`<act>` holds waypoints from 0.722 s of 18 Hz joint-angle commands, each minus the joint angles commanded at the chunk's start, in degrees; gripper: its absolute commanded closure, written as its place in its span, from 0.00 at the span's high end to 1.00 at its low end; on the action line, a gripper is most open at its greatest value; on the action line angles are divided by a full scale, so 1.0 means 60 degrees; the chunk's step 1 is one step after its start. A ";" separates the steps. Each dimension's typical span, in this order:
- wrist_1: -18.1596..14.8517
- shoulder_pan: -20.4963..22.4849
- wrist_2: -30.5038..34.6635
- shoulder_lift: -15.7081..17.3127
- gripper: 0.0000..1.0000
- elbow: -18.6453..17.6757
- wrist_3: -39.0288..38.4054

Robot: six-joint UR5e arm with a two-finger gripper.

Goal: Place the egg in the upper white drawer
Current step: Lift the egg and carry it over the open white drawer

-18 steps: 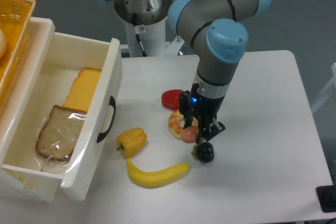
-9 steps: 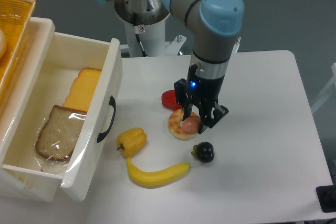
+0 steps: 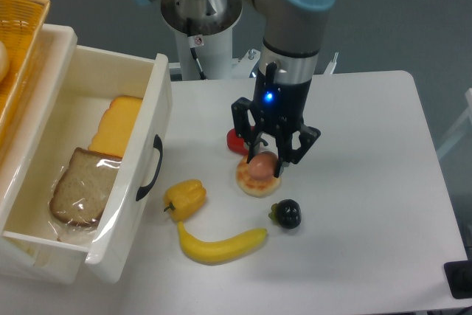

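With the small pinkish-brown oval egg [image 3: 260, 165] clamped between the fingers of the black two-finger hand [image 3: 263, 167] above the tan ring donut [image 3: 257, 182], the deep white plastic drawer [image 3: 144, 132] with its black curved handle lies open well off toward the picture's left.

The upper white drawer [image 3: 110, 204] stands open along the table's [image 3: 369, 256] left edge, with a bread slice [image 3: 80, 187] in front of a cheese slice [image 3: 116, 125] inside. Mid-table, the egg [image 3: 260, 167] sits between the gripper [image 3: 264, 163] fingers, apparently above the donut [image 3: 257, 181]. A banana [image 3: 220, 245] lies toward the front edge.
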 joint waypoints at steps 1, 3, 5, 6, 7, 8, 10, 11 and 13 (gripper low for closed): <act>0.0015 -0.0029 -0.0132 0.0117 0.13 -0.0029 0.0013; 0.0073 -0.0175 -0.0251 0.0395 0.13 -0.0117 0.0087; 0.0088 -0.0584 -0.0266 0.0470 0.13 -0.0132 0.0174; 0.0088 -0.0818 -0.0251 0.0513 0.13 -0.0117 0.0290; 0.0088 -0.1038 -0.0251 0.0586 0.13 -0.0117 0.0364; 0.0073 -0.1185 -0.0251 0.0674 0.13 -0.0117 0.0437; 0.0059 -0.1580 -0.0207 0.0777 0.13 -0.0117 0.0613; 0.0044 -0.1742 -0.0193 0.0806 0.13 -0.0132 0.0715; 0.0015 -0.2151 -0.0192 0.0821 0.13 -0.0146 0.0979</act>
